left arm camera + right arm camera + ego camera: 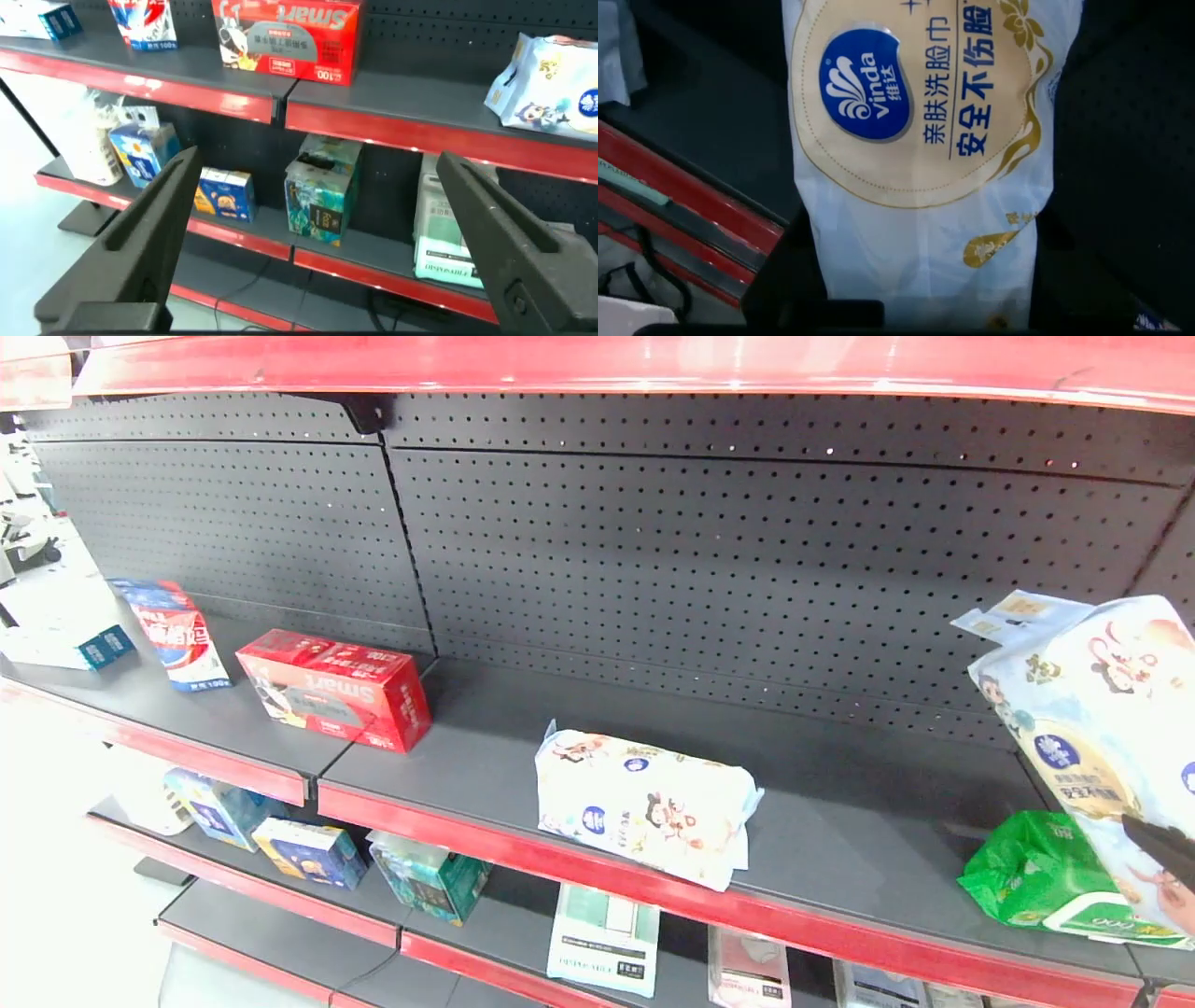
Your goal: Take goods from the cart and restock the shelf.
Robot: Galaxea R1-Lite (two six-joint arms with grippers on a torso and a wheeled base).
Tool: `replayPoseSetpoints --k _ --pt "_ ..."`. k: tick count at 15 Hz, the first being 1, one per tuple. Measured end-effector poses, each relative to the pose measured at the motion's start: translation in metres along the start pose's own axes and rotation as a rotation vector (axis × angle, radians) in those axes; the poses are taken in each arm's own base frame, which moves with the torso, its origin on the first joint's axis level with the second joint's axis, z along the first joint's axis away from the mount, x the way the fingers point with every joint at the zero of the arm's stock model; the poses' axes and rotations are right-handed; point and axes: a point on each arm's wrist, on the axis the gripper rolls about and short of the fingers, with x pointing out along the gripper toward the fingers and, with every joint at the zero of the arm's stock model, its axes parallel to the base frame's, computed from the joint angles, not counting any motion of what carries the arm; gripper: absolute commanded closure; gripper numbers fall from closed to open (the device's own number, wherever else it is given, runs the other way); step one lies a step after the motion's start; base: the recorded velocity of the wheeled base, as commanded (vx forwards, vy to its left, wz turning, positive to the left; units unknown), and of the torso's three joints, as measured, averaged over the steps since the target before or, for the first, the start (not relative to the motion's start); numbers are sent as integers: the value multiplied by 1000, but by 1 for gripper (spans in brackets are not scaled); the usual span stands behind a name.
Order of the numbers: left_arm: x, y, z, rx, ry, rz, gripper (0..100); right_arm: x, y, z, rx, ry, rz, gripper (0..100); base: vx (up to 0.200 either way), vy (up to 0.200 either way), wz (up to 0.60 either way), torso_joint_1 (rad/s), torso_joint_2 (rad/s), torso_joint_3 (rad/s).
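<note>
While the R fingers (1167, 845) are clamping 1 pack (1092, 709) above the shelf (840, 793), near a green pack (1022, 868), placing seems underway. Next it's probably needing lowering onto bare shelf, then release. L fingers (149, 233) are gaping wide, empty.

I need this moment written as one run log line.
step: restocking | right tool: shut on white tissue pack, near green pack at shelf right end | left tool: open, empty

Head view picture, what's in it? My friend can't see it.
A big white pack with cartoons is held up at the right edge, over a green pack on a dark shelf. A smaller white pack lies mid-shelf, with a red box farther left.
</note>
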Motion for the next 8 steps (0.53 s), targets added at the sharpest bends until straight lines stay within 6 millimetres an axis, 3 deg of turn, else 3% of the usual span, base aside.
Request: replayPoseSetpoints --k 4,8 --pt "0 0 0 -1 0 0 0 10 5 24 -70 -99 173 100 0 0 0 0 0 0" --pt "0 0 0 -6 0 2 0 50 22 42 -105 -78 389 100 0 0 0 0 0 0"
